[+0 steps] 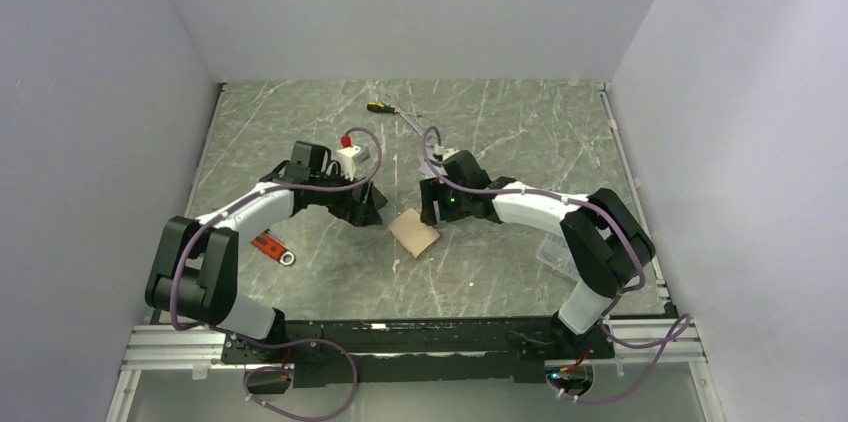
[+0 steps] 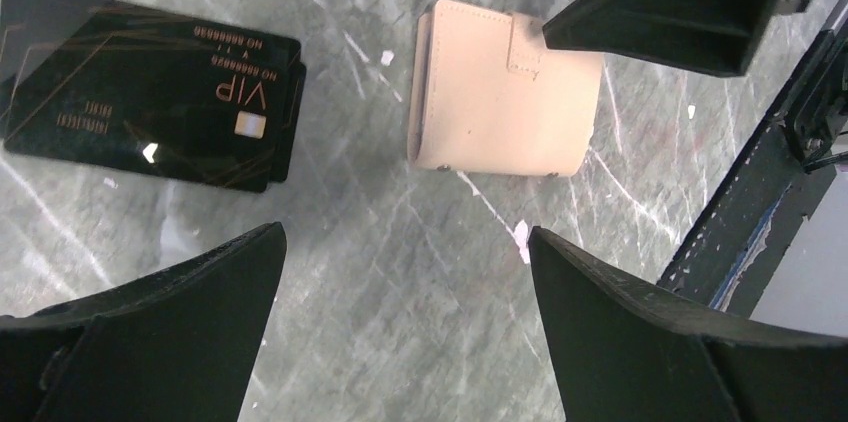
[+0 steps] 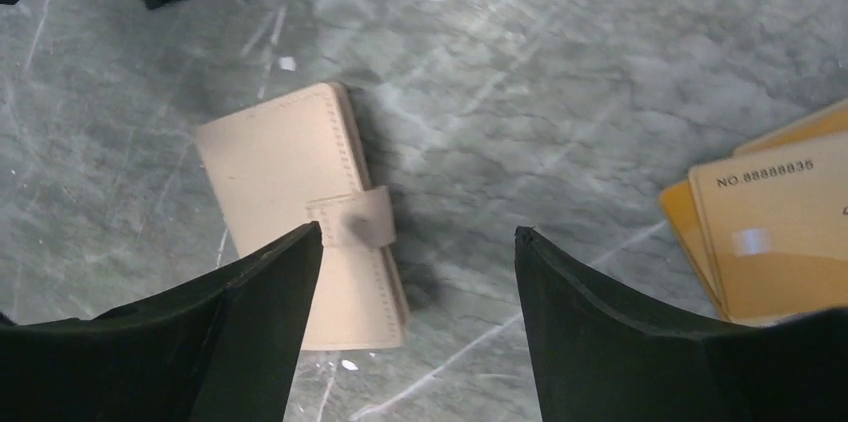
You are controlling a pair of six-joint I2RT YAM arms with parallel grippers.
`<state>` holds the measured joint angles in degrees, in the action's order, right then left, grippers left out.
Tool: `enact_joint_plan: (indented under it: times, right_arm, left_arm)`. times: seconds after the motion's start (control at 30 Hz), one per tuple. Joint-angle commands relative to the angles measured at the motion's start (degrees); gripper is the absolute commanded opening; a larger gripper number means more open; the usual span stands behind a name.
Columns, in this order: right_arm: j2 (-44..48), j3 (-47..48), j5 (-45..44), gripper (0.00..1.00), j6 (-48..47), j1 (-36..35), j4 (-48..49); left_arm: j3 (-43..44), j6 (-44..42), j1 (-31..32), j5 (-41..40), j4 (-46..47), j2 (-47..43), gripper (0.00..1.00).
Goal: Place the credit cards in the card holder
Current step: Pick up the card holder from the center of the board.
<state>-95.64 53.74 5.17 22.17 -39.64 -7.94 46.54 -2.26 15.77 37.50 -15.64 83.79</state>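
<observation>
Step in hand: getting the holder open, no card loaded yet. The small tan leather-like folding card holder (image 3: 290,172) lies shut on the grey marble-pattern table (image 1: 520,132) between the two arms, its snap tab (image 3: 352,220) fastened. The right gripper (image 3: 418,242) is right above it with jaws well apart and gripping nothing; one finger overlaps the tab end in view, contact can't be told. The left gripper (image 2: 405,242) is spread fully wide and empty, near the holder. The stack of glossy black credit cards (image 2: 150,97) lies flat beside the holder, and the orange credit cards (image 3: 775,232) lie on its other side. The next move probably calls for one gripper pinning the holder while the other pops the tab and folds it open.
</observation>
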Motion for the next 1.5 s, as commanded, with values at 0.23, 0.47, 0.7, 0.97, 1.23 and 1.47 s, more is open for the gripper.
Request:
enact_joint_plan:
  times: [0.23,0.47,0.7,0.97,1.23,1.47]
  right_arm:
    - [0.3,-8.1,17.7,0.68,3.8,5.5,9.4]
    - [-1.2,-10.9,21.9,0.62,5.9,6.3,13.4]
    - [-3.8,-10.4,26.2,0.54,6.0,7.1,14.9]
    - [-5.3,-10.9,32.9,0.39,7.3,9.1,18.3]
    - [-4.0,-10.2,36.1,0.00,8.0,9.7,18.4]
    - [9.1,-10.3,22.6,0.00,1.4,6.8,10.3]
  left_arm:
    - [2.8,-4.2,9.2,-4.6,5.0,5.0,0.89]
    - [5.6,-7.0,14.3,-11.3,3.3,8.6,0.85]
    - [9.5,-7.0,19.0,-15.3,-1.7,14.1,0.69]
    - [8.7,-5.8,19.8,-14.5,-0.8,15.5,0.49]
    - [10.8,-5.0,14.7,-4.7,-2.2,11.5,0.69]
    - [16.9,-7.7,5.8,13.3,-10.9,6.1,0.99]
